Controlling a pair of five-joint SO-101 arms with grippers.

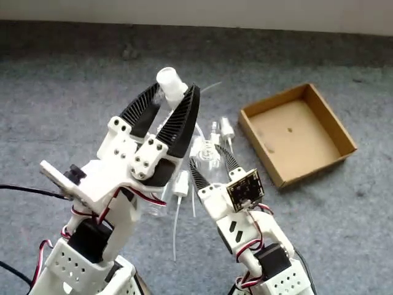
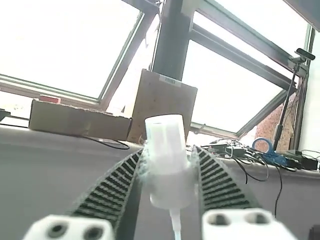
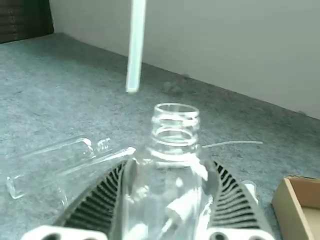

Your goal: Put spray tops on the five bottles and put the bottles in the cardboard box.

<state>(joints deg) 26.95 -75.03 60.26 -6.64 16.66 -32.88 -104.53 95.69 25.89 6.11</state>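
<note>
My left gripper is raised high and shut on a white spray top, whose dip tube hangs down just above and slightly to one side of an open bottle neck. My right gripper is shut on that clear bottle, which stands upright with no top on it. The cardboard box lies open on the carpet to the right of both arms, with nothing inside.
Loose spray tops with long tubes lie on the grey carpet around the right gripper. Another clear bottle lies on its side beside it. A thin tube rests farther back.
</note>
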